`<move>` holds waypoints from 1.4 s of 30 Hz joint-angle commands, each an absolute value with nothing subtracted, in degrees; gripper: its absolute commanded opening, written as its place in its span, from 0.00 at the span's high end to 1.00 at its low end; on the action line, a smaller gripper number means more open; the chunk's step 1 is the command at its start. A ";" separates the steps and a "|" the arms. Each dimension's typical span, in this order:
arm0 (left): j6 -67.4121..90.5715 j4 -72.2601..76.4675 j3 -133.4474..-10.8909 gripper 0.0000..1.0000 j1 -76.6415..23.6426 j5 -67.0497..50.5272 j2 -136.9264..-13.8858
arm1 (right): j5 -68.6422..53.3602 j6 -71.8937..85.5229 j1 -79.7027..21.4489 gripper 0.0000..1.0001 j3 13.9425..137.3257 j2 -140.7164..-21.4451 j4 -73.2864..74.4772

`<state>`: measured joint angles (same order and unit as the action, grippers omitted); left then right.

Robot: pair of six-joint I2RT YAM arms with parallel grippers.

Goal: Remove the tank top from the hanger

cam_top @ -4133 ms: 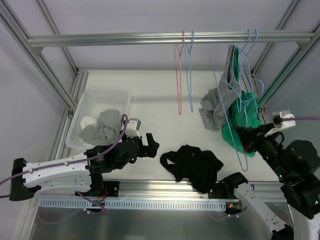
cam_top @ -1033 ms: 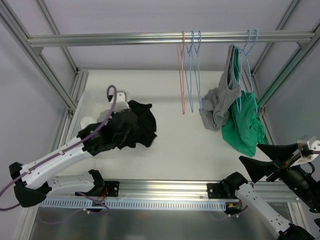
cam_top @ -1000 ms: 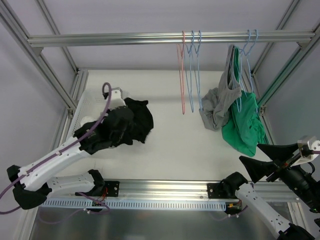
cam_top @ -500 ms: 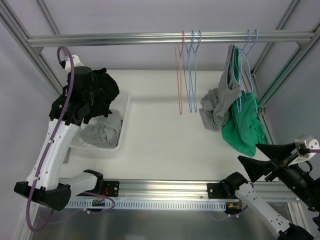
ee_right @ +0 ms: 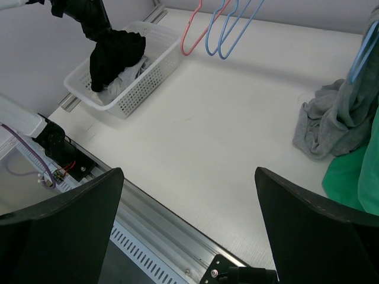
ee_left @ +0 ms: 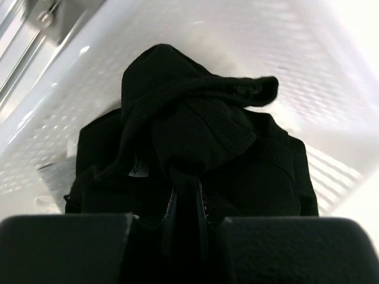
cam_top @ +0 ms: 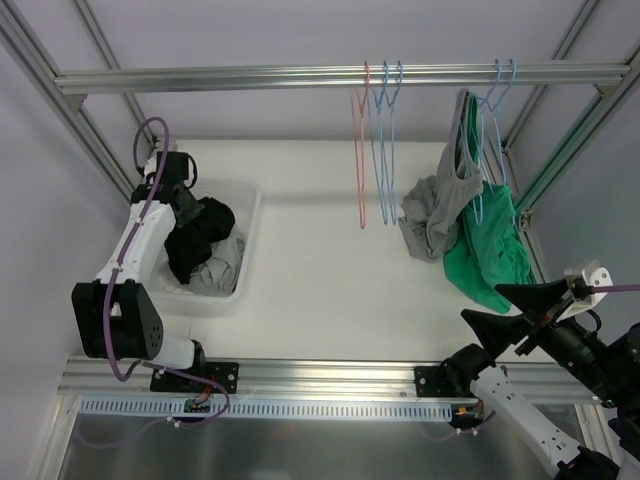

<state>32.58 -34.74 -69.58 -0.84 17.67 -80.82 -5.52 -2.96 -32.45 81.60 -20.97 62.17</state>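
My left gripper [ee_left: 185, 195] is shut on a black tank top [cam_top: 200, 235], which hangs bunched from its jaws into the white basket [cam_top: 250, 215]. In the left wrist view the black cloth [ee_left: 195, 130] covers the fingertips. No hanger is in that garment. A grey tank top [cam_top: 440, 205] and a green one [cam_top: 490, 250] hang on blue hangers [cam_top: 497, 90] at the right of the rail. My right gripper [cam_top: 515, 312] stands wide open with nothing in it, raised at the near right, well clear of the clothes.
A pink hanger [cam_top: 358, 150] and two blue ones [cam_top: 385, 150] hang bare from the aluminium rail [cam_top: 250, 77]. Grey clothes lie under the black top in the basket [ee_right: 148, 71]. Frame posts stand at both sides; a slotted rail runs along the near edge.
My left arm has carried the black tank top from the table to the basket and lowered it in from above. The right gripper has shifted slightly and opened.
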 commanded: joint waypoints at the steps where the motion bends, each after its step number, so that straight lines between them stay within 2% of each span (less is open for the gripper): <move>1: 39.55 -33.84 -67.41 0.96 2.46 17.13 -83.49 | -8.08 -2.20 -32.26 0.01 81.13 -20.13 58.89; 2: 39.90 -33.92 -66.89 0.86 2.46 17.40 -83.93 | -8.09 -2.28 -32.17 0.00 80.95 -20.04 58.97; 3: 40.51 -33.75 -66.62 0.59 2.55 17.32 -84.11 | -8.00 -2.46 -32.25 0.00 80.77 -20.04 58.97; 4: 40.69 -33.84 -66.45 0.37 2.46 16.44 -84.29 | -7.65 -2.63 -32.26 0.01 80.34 -20.13 58.97; 5: 40.52 -33.84 -66.45 0.19 2.46 15.65 -84.11 | -6.95 -2.81 -32.17 0.01 79.98 -20.21 59.06; 6: 40.00 -33.92 -66.53 0.04 2.55 14.77 -83.68 | -4.25 -2.90 -32.17 0.01 79.72 -20.56 59.58; 7: 39.73 -33.93 -66.79 0.01 2.46 14.07 -81.32 | -2.74 -2.99 -32.17 0.01 79.28 -21.18 60.20; 10: 37.19 -34.36 -67.85 0.01 2.46 10.99 -74.91 | 3.51 -3.86 -32.17 0.01 79.45 -25.30 62.75; 16: 28.49 -39.63 -77.94 0.01 2.37 6.16 -54.10 | 11.32 -7.98 -32.17 0.01 85.94 -33.65 62.93; 20: 24.00 -40.25 -74.37 0.01 2.37 -4.54 -40.72 | 21.61 -13.61 -32.17 0.00 91.04 -41.64 62.67; 22: 23.47 -40.52 -68.07 0.01 2.37 -7.81 -31.35 | 21.36 -15.72 -32.17 0.06 95.52 -47.16 62.58; 23: 22.68 -40.60 -65.68 0.01 2.37 -8.43 -27.98 | 21.10 -17.12 -32.17 0.17 97.45 -49.11 62.49; 24: 22.24 -40.69 -63.48 0.01 2.37 -8.96 -25.17 | 21.70 -17.66 -32.08 0.22 99.38 -50.87 62.49; 28: 20.39 -41.13 -52.59 0.01 2.37 -20.00 -13.22 | 23.21 -20.83 -28.40 0.32 109.48 -60.19 62.49; 29: 20.22 -41.05 -50.91 0.01 2.37 -21.43 -11.79 | 22.68 -21.00 -26.04 0.37 110.90 -63.69 62.32; 32: 20.39 -41.04 -47.11 0.01 2.37 -22.24 -8.18 | 21.10 -21.62 -22.87 0.41 114.25 -68.97 60.31; 37: 20.03 -41.13 -47.73 0.01 2.37 -19.61 -5.19 | 16.62 -21.88 -18.29 0.44 116.02 -74.96 58.54; 42: 20.22 -41.22 -47.29 0.01 2.37 -22.06 -5.63 | 13.54 -21.18 -13.54 0.46 113.91 -78.48 55.02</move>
<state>21.19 -42.72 -46.81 2.59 -19.66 -5.45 15.59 -20.45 -15.40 113.65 -78.17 58.96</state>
